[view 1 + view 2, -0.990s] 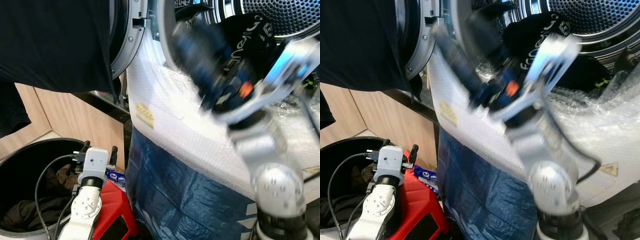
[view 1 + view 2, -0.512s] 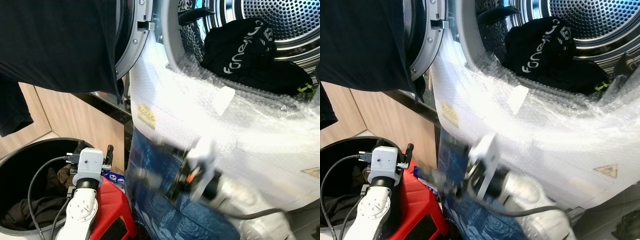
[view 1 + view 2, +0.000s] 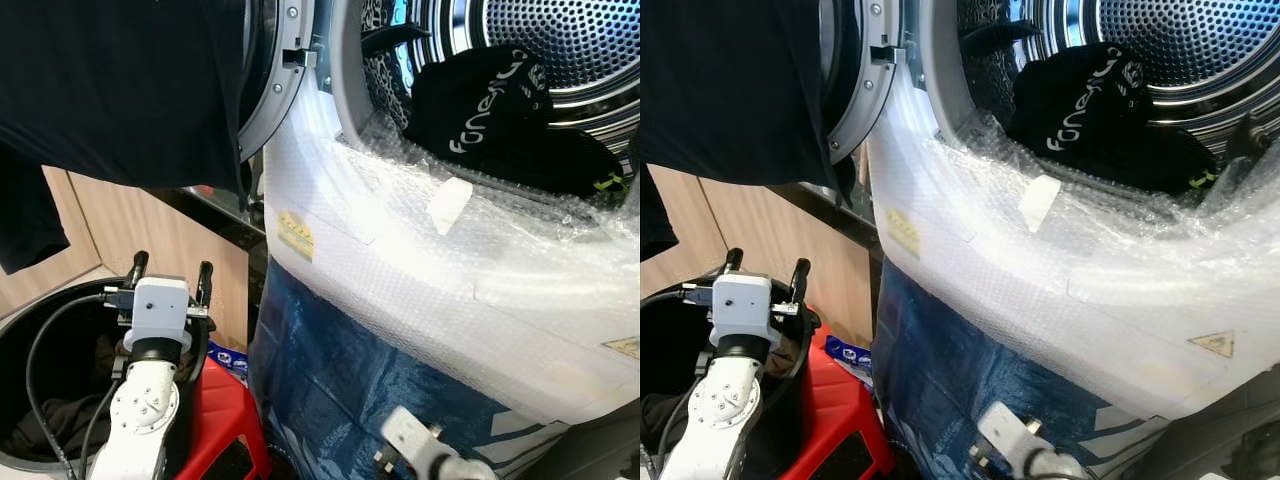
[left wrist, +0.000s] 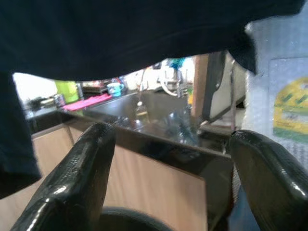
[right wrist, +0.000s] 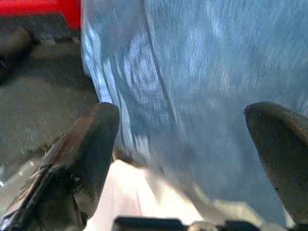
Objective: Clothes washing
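Fingers [image 3: 205, 275] of the left hand [image 3: 170, 272] stand apart and point up, with nothing between them. This hand hovers over the rim of a black bin [image 3: 40, 320], and a red box [image 3: 225, 420] sits just beside it. In the bin lie dark clothes [image 3: 45, 425]. A black cable [image 3: 45, 330] runs from the wrist down along the white arm.

In the right wrist view, the right hand [image 5: 187, 144] is released too; its two fingers [image 5: 91, 139] are wide apart and hold nothing. It hangs low, near the blue sheet [image 3: 370, 380] on the front of the washer [image 3: 400, 250]. The grey floor [image 5: 38, 106] is below it.

Above the blue sheet, bubble wrap [image 3: 500, 270] covers the front of the washer up to the opening. Inside the steel drum [image 3: 560, 40] lies a black garment [image 3: 500, 110] with pale letters on it, resting against the lower edge. The washer door [image 3: 270, 80] is open to the left. A dark cloth [image 3: 110, 90] hangs in front of the door, above the left hand. Behind it are wooden cabinets [image 3: 130, 230].
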`<state>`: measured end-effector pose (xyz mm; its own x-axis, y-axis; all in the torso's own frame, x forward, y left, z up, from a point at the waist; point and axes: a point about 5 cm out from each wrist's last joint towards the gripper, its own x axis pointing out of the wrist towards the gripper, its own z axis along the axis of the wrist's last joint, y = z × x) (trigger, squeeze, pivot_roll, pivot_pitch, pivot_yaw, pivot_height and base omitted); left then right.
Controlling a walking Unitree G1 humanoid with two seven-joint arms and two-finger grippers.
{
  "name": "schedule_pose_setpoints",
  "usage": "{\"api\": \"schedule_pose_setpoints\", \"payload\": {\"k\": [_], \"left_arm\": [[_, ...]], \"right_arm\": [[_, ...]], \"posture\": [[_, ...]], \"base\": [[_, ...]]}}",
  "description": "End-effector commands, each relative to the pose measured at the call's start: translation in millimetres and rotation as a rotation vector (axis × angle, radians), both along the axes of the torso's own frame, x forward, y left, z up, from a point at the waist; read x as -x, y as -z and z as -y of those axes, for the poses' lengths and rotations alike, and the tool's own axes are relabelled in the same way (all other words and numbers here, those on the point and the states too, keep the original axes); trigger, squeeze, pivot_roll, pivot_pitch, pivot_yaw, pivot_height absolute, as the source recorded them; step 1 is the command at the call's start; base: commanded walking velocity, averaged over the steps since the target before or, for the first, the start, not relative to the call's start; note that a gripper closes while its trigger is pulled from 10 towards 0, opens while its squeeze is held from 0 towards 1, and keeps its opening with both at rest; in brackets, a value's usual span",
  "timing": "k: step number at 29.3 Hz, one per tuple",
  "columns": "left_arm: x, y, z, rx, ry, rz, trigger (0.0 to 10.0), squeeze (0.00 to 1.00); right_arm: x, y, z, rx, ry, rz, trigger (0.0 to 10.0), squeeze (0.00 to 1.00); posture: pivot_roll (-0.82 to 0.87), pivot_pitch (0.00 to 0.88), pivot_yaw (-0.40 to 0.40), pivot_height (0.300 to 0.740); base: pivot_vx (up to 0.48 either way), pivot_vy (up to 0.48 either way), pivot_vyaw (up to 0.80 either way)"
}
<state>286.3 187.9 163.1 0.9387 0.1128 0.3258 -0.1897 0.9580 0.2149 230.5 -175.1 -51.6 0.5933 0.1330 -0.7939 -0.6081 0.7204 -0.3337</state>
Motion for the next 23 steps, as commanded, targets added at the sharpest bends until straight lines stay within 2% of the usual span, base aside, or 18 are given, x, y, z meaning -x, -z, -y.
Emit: {"api": "schedule_pose_setpoints", "payload": {"k": [1, 5, 8, 9, 10, 11, 14, 16, 17, 18, 19, 20, 22, 23], "left_arm": [[-9.0, -5.3, 11.0, -0.020, 0.058, -0.005, 10.0, 0.00], [-22.8, -20.3, 24.2, -0.079, 0.113, -0.007, 10.0, 0.00], [-23.9, -24.6, 24.9, -0.035, 0.121, -0.007, 10.0, 0.00], [-23.8, -24.5, 22.9, 0.046, 0.116, -0.032, 10.0, 0.00], [-22.2, -24.4, 19.0, 0.144, 0.102, -0.060, 10.0, 0.00], [-20.8, -25.2, 17.2, 0.173, 0.093, -0.065, 10.0, 0.00], [-12.6, -28.2, 12.7, 0.205, 0.075, -0.082, 10.0, 0.00], [-8.4, -16.1, 12.8, 0.301, 0.095, -0.178, 10.0, 0.00], [-2.1, -10.1, 7.7, 0.350, 0.057, -0.202, 10.0, 0.00], [0.4, -9.4, 5.0, 0.354, 0.034, -0.196, 10.0, 0.00], [6.9, -9.3, 0.9, 0.280, 0.003, -0.200, 10.0, 0.00], [10.3, -12.2, -1.2, 0.242, -0.006, -0.189, 10.0, 0.00], [15.4, -17.6, -5.4, 0.215, -0.026, -0.178, 10.0, 0.00], [17.7, -20.2, -9.5, 0.228, -0.051, -0.180, 10.0, 0.00]], "right_arm": [[3.9, 4.8, 2.1, 0.035, 0.004, -0.005, 10.0, 1.00], [20.3, 17.8, 9.2, 0.183, -0.018, -0.003, 10.0, 1.00], [27.4, 21.7, 15.1, 0.212, 0.029, -0.018, 10.0, 1.00], [30.6, 23.4, 17.3, 0.190, 0.097, -0.033, 10.0, 0.86], [34.5, 25.6, 18.5, 0.160, 0.172, -0.050, 10.0, 0.33], [35.9, 26.4, 18.4, 0.159, 0.181, -0.054, 10.0, 0.00], [40.3, 28.8, 16.8, 0.173, 0.169, -0.054, 10.0, 0.00], [44.5, 31.1, 16.7, 0.164, 0.193, -0.069, 10.0, 0.00], [48.2, 32.9, 17.5, 0.165, 0.216, -0.079, 10.0, 0.00], [49.4, 33.4, 17.9, 0.167, 0.225, -0.082, 10.0, 0.00], [52.3, 34.8, 18.8, 0.167, 0.242, -0.093, 10.0, 0.00], [53.3, 35.3, 18.6, 0.166, 0.244, -0.097, 10.0, 0.00], [54.7, 36.1, 17.4, 0.166, 0.236, -0.100, 10.0, 0.00], [54.8, 36.4, 15.6, 0.171, 0.216, -0.095, 10.0, 0.00]], "posture": [[0.13, 0.032, -0.113, 0.740], [0.15, 0.038, -0.099, 0.740], [0.14, 0.042, -0.086, 0.740], [0.14, 0.042, -0.086, 0.740], [0.14, 0.045, -0.080, 0.740], [0.14, 0.045, -0.080, 0.740], [0.15, 0.061, -0.075, 0.740], [0.16, 0.068, -0.077, 0.740], [0.17, 0.072, -0.077, 0.740], [0.17, 0.072, -0.077, 0.740], [0.18, 0.080, -0.080, 0.740], [0.18, 0.080, -0.080, 0.740], [0.19, 0.080, -0.079, 0.740], [0.20, 0.084, -0.081, 0.740]], "base": [[0.000, 0.000, 0.00], [0.000, 0.000, 0.00], [0.000, 0.000, 0.00], [0.000, 0.000, 0.00], [0.000, 0.000, 0.00], [0.000, 0.000, 0.00], [0.000, 0.000, 0.00], [0.000, 0.000, 0.00], [0.000, 0.000, 0.00], [0.000, 0.000, 0.00], [0.000, 0.000, 0.00], [0.000, 0.000, 0.00], [0.000, 0.000, 0.00], [0.000, 0.000, 0.00]]}}
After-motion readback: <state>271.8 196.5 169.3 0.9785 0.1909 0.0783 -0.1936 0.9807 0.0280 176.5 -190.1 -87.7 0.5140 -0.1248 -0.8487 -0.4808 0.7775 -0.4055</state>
